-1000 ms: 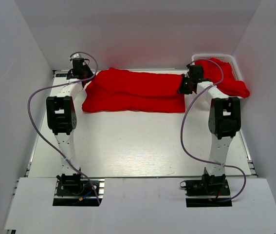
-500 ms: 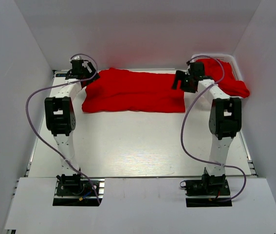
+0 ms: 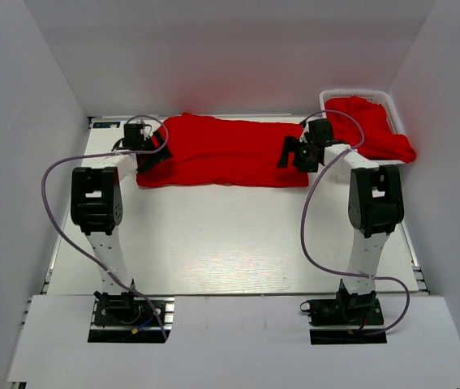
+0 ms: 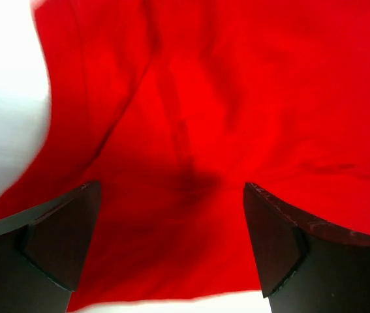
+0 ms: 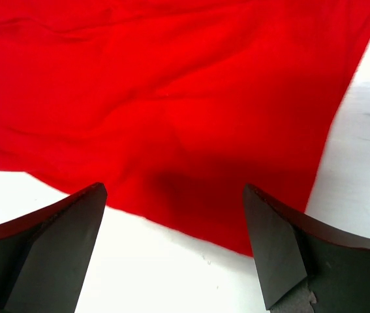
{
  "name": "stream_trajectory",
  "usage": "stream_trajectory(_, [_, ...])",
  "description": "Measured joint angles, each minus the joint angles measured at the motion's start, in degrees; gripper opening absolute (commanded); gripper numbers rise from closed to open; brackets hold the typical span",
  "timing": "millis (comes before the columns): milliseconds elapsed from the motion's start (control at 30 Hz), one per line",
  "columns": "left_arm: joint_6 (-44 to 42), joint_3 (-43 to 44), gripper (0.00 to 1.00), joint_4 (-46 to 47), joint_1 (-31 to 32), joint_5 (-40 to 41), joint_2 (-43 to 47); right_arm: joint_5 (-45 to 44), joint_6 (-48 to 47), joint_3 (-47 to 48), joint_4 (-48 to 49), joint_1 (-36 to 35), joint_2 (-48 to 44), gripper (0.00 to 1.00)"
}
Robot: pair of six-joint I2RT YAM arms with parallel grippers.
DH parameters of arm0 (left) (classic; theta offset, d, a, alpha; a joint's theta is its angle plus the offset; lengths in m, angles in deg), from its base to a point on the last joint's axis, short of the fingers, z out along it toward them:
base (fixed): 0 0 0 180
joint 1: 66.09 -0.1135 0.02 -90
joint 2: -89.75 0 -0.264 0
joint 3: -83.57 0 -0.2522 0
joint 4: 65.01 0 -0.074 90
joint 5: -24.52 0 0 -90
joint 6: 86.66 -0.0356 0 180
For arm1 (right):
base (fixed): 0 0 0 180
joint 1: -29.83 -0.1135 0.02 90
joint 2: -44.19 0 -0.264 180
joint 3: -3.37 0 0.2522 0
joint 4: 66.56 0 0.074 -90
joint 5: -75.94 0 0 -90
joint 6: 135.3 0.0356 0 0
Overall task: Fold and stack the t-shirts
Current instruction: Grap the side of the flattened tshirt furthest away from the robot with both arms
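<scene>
Red t-shirt lies as one long flat band across the far side of the counter, its left end below my left jaws and its right end below my right jaws. Change noted: a second ago both sets of jaws were shut at the two ends of this band. Both now stand fully apart and hold nothing. In the left wrist view the cloth lies loose on the counter beneath the spread jaws. In the right wrist view the near right corner of the t-shirt sits between the jaws, with bare counter in front of it. Both arms have also drawn back a little toward the near edge of the band. Assessment: the fold in hand has been laid and released. The band looks too long to stack, so I judge that at least one more fold, end toward end, is required. A second t-shirt is heaped in the white basket at the far right corner, spilling over its rim, not yet folded.
</scene>
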Motion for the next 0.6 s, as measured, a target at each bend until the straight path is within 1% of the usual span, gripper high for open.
stream_trajectory(67, [0.1, -0.6, 1.00, -0.1, 0.0, -1.3, -2.9, 0.4, 0.5, 0.0, 0.3, 0.0, 1.6, 0.90])
stream_trajectory(167, [0.1, -2.5, 1.00, 2.2, 0.0, -2.6, -2.2, 0.5, 1.2, -2.7, 1.9, 0.0, 2.5, 0.90])
stream_trajectory(233, [0.2, -4.3, 1.00, 3.4, -0.1, -2.7, -1.6, 0.7, 2.3, -4.6, 3.7, 0.2, 1.5, 0.90])
stream_trajectory(333, [0.3, -8.6, 1.00, 5.1, -0.2, -2.5, 0.9, 0.9, 3.9, -10.8, 8.8, 0.4, -2.0, 0.90])
stream_trajectory(467, [1.8, -17.7, 1.00, 4.9, -0.3, -0.3, 8.2, -0.3, 7.3, -23.3, 11.6, 0.4, -11.1, 0.90])
stream_trajectory(600, [5.2, -31.6, 1.00, 0.0, -0.3, 3.4, 21.8, -3.1, 11.7, -37.2, 12.0, 0.3, -23.5, 0.90])
